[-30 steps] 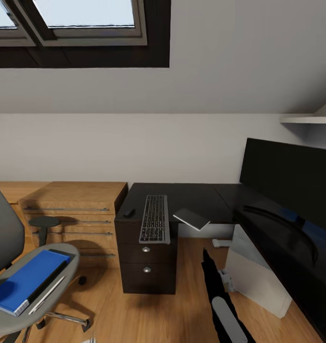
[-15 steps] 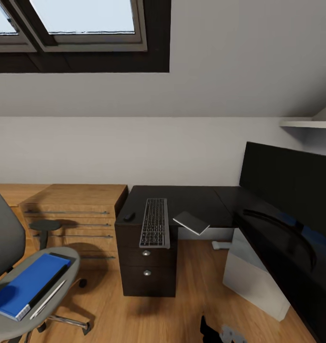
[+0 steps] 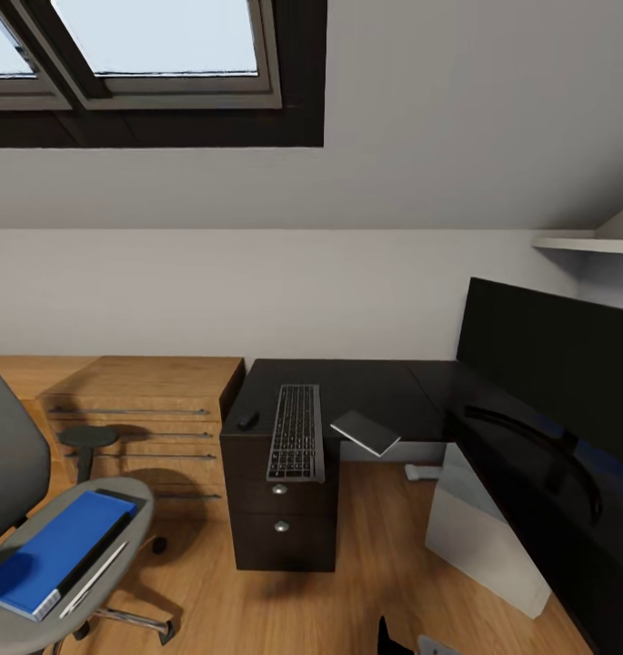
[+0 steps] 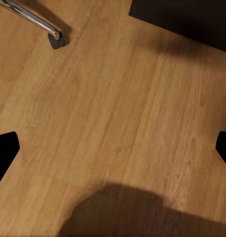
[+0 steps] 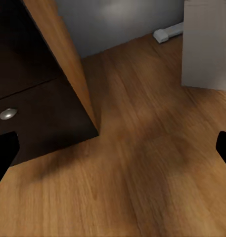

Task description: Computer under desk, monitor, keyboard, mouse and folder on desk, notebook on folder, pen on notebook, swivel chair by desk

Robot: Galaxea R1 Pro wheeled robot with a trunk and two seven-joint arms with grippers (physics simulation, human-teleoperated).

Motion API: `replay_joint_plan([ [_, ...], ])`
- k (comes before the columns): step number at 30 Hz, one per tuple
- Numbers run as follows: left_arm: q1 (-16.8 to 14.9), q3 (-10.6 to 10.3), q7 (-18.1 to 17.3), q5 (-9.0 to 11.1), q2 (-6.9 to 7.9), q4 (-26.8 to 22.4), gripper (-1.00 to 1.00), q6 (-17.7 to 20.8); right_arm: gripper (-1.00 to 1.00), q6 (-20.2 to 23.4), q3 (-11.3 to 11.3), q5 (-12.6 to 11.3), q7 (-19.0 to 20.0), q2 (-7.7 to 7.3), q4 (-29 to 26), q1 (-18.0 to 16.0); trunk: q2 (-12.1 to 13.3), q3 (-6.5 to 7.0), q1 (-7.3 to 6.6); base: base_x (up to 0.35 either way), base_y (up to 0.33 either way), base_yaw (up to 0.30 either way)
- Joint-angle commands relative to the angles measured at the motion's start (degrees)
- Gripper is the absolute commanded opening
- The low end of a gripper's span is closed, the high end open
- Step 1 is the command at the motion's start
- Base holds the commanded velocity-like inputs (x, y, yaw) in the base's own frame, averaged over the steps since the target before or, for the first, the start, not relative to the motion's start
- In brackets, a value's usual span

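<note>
Right arm: a dark tip of it shows at the head view's 6 o'clock edge, low over the floor (image 3: pixel 366 582).
Right gripper (image 5: pixel 113 148): its two dark fingertips (image 5: pixel 4 153) sit at opposite edges of the right wrist view, spread wide apart with nothing between them; it points down at the wood floor beside the drawer unit (image 5: pixel 38 113), with the computer's pale side (image 5: pixel 206 44) further off.
Left gripper (image 4: pixel 113 148): fingertips (image 4: pixel 3 150) likewise far apart and empty, hanging over bare floor; a chair leg and caster (image 4: pixel 56 39) lie ahead of it.
Desk (image 3: pixel 384 387): dark L-shaped top, its corner at about 4 o'clock from the frame centre in the head view.
Keyboard (image 3: pixel 296 431): lies on the desk above the drawers, its near end overhanging the front edge.
Mouse (image 3: pixel 247 419): small and dark, on the desk just at 9 o'clock of the keyboard.
Notebook (image 3: pixel 366 431): grey, at 3 o'clock of the keyboard, tilted over the desk's edge.
Monitor (image 3: pixel 557 364): large, black, curved, on the desk's right wing at 3 o'clock.
Computer (image 3: pixel 484 528): white case standing on the floor under the right wing.
Swivel chair (image 3: pixel 20 509): at 8 o'clock, well apart from the desk.
Chair seat holds: blue folder (image 3: pixel 47 541) lying flat, with the pen (image 3: pixel 93 566) resting along its right side.
Wooden dresser (image 3: pixel 138 400): against the wall, touching the desk's left end.
</note>
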Motion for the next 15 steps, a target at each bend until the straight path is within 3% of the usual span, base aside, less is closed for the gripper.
replay_joint_plan([
  [1, 0.01, -0.08, 0.18, 0.60, 0.01, -0.06, 1.00, 0.16, 1.00, -0.26, 0.46, -0.34, -0.23, -0.01, 0.07, -0.04, 0.38, 0.13, -0.23, 0.000, 0.000, 0.000],
  [15, 0.01, -0.08, 0.18, 0.60, 0.00, 0.24, 1.00, 0.01, 1.00, -0.35, 2.42, 0.16, -0.15, -0.05, 3.77, -0.04, 6.00, 2.64, -3.30, 0.000, 0.000, 0.000],
])
